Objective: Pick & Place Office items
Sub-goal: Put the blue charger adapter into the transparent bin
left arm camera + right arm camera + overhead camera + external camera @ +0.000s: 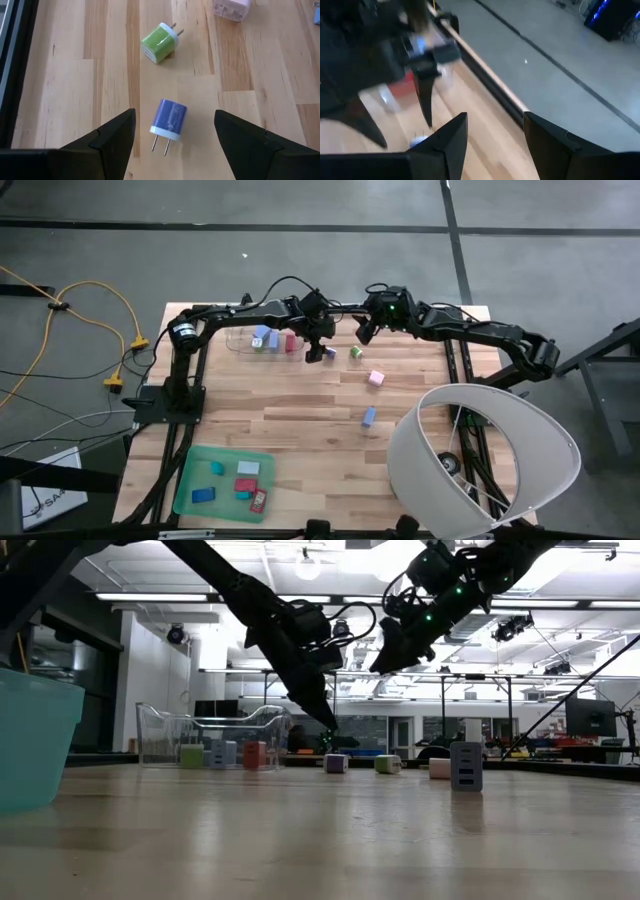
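Left wrist view looks straight down on a small blue plug adapter [169, 118], a rounded block with a white face and two thin metal prongs, lying flat on the pale wooden plank tabletop [70, 85]. Its long axis runs roughly along the grain, prongs pointing toward the camera. The left hand [174, 137] hovers over it, its two dark wedge-shaped fingers spread wide on either side, touching nothing. Beyond it lies a green adapter [159, 43] of the same shape, prongs aimed away and tilted to one side, and a pink one [231, 8] farther off.

From above, the left arm reaches across the far edge, its hand pitched downward just beside the clear plastic bin [262, 340], which holds several blocks. The right hand [364, 332] hangs raised near it, fingers partly apart and empty. A green tray [190, 485] at the near corner holds more pieces.
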`<action>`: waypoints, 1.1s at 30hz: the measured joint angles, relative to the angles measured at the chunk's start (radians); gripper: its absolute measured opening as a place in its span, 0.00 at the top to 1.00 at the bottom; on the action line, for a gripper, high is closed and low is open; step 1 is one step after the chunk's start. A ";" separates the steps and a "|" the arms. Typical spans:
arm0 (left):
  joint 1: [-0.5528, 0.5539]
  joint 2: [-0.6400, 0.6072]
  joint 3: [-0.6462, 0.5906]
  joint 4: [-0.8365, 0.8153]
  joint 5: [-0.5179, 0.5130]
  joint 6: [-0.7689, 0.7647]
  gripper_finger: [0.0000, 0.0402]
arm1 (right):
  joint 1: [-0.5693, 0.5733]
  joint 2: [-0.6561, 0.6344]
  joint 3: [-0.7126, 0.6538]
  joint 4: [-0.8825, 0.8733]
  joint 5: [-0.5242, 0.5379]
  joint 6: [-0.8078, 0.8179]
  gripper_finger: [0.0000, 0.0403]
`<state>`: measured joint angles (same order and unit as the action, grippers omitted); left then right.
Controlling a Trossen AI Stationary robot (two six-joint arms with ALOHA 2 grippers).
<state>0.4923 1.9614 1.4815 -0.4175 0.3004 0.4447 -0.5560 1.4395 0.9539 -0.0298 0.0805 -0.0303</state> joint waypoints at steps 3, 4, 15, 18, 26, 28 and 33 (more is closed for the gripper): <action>0.000 0.000 0.000 0.000 0.000 0.003 0.35 | -0.007 -0.004 0.000 -0.090 0.019 0.003 0.55; 0.000 0.000 0.000 0.000 0.000 0.003 0.35 | -0.010 -0.004 0.000 -0.116 0.032 0.006 0.55; 0.000 0.000 0.000 0.003 0.000 0.002 0.35 | -0.035 -0.019 0.000 -0.317 0.112 0.027 0.55; -0.004 0.000 0.000 0.003 -0.010 0.003 0.35 | -0.043 -0.044 0.000 -0.384 0.143 0.041 0.55; -0.068 0.001 0.000 -0.051 -0.099 0.113 0.35 | -0.056 -0.130 0.000 -0.461 0.140 0.076 0.55; -0.083 0.001 0.000 -0.043 -0.105 0.116 0.35 | -0.055 -0.142 0.000 -0.461 0.124 0.076 0.55; -0.098 0.001 0.000 0.024 -0.171 0.113 0.35 | -0.052 -0.157 0.000 -0.461 0.121 0.063 0.55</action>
<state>0.3945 1.9621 1.4815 -0.3931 0.1291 0.5575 -0.6079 1.2823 0.9542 -0.4911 0.2012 0.0323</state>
